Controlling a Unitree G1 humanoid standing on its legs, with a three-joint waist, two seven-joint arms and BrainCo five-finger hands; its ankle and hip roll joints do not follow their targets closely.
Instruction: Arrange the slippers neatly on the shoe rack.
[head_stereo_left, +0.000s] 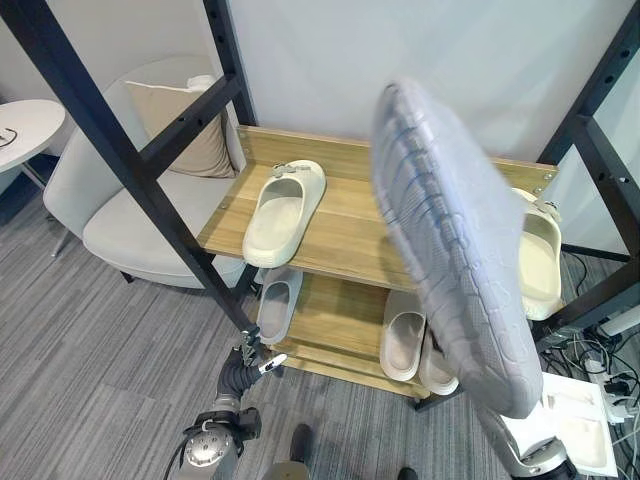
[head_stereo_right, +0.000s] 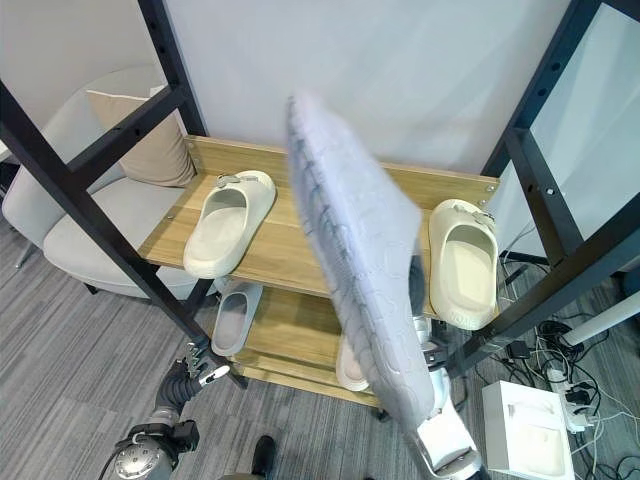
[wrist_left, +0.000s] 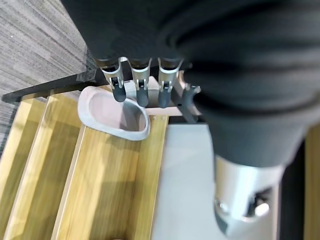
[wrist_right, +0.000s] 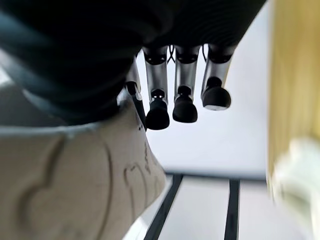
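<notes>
Closest to the head camera is a pale grey slipper (head_stereo_right: 360, 290), raised high with its patterned sole turned toward the lens, tilted on end so that it covers the middle of the wooden shoe rack (head_stereo_left: 350, 235). It is carried by the right hand (wrist_right: 170, 95), whose arm comes up from the lower right; in the right wrist view the slipper's embossed sole lies against the palm side of the hand, while the dark-tipped fingers (wrist_right: 184, 107) hang straight and relaxed past its edge, so whether the thumb clamps it cannot be told. On the rack's top shelf a cream slipper (head_stereo_left: 285, 210) lies flat, toe toward the wall, on the left part, and another cream slipper (head_stereo_right: 465, 262) lies at the right end. On the lower shelf a grey slipper (head_stereo_left: 278, 305) sits at the left and a pale pair (head_stereo_left: 408, 345) at the right. Low down at the rack's left front corner is the left hand (wrist_left: 145, 82), its fingers loosely extended and holding nothing, with the grey slipper on the lower shelf just past the fingertips. Beside the rack on the left stands a light armchair (head_stereo_left: 110, 200) with a beige cushion (head_stereo_left: 190, 120).
</notes>
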